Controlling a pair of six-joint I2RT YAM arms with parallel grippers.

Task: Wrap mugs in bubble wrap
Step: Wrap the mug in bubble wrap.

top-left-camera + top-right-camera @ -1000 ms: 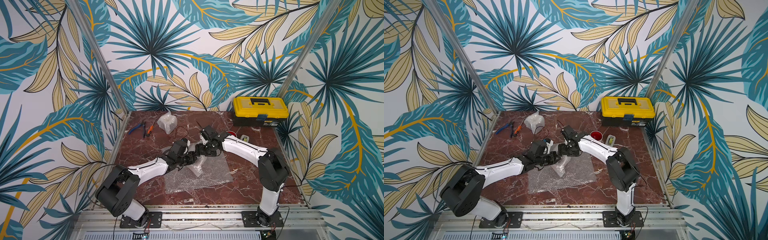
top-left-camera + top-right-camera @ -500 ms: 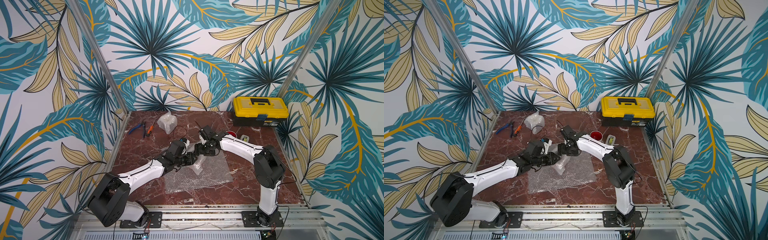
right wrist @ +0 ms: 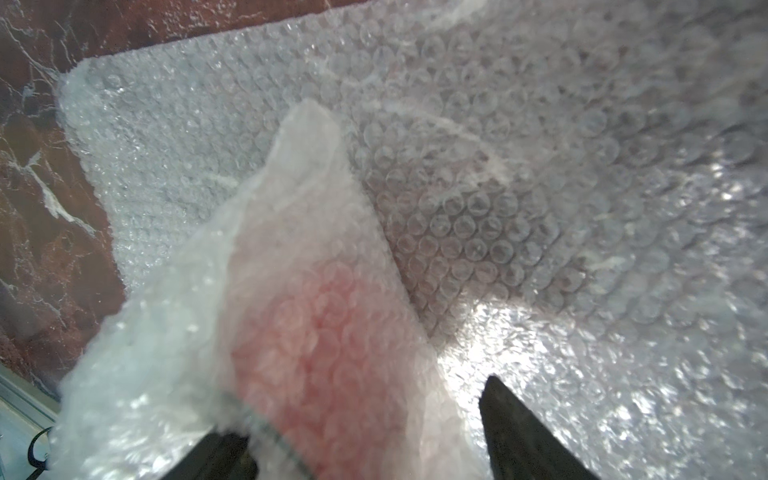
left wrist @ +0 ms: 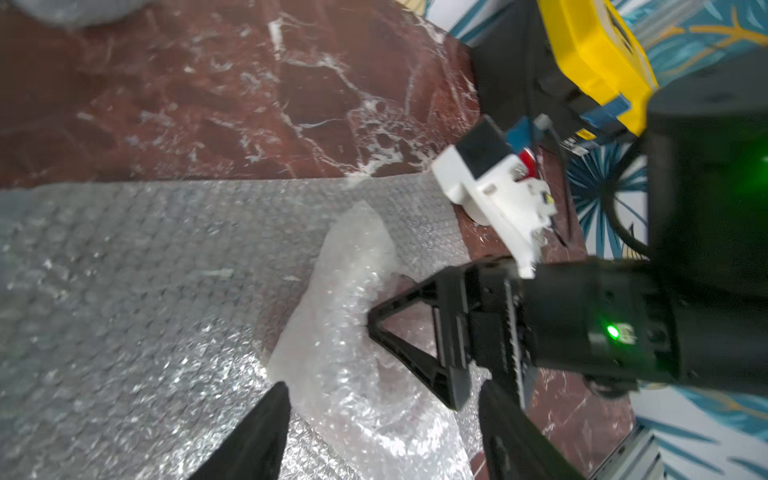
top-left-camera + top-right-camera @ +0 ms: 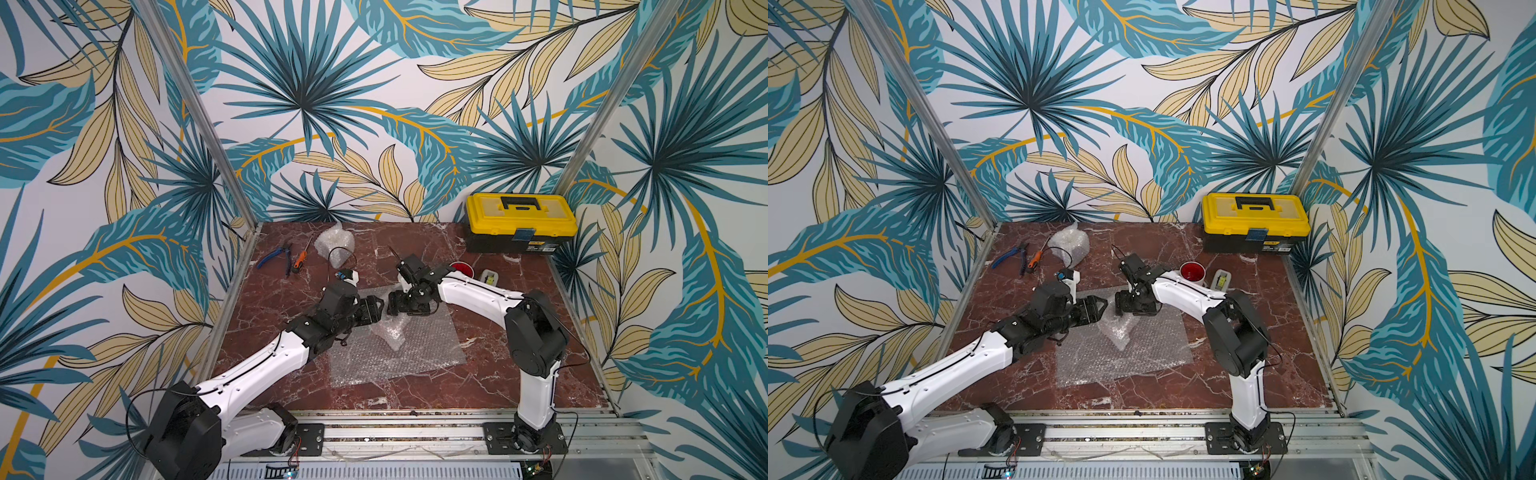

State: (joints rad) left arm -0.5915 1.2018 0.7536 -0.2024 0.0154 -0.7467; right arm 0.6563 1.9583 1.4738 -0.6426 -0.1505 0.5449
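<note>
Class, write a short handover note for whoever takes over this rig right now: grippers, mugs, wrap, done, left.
Left gripper: fingers open, at the bundle.
Right gripper: fingers straddle that bundle; grip unclear.
Bundle: reddish mug in wrap, on the flat sheet.
Done: second bundle at the back, contents unseen.
Left: finish the middle bundle; wrap the bare mug behind the right arm.
</note>
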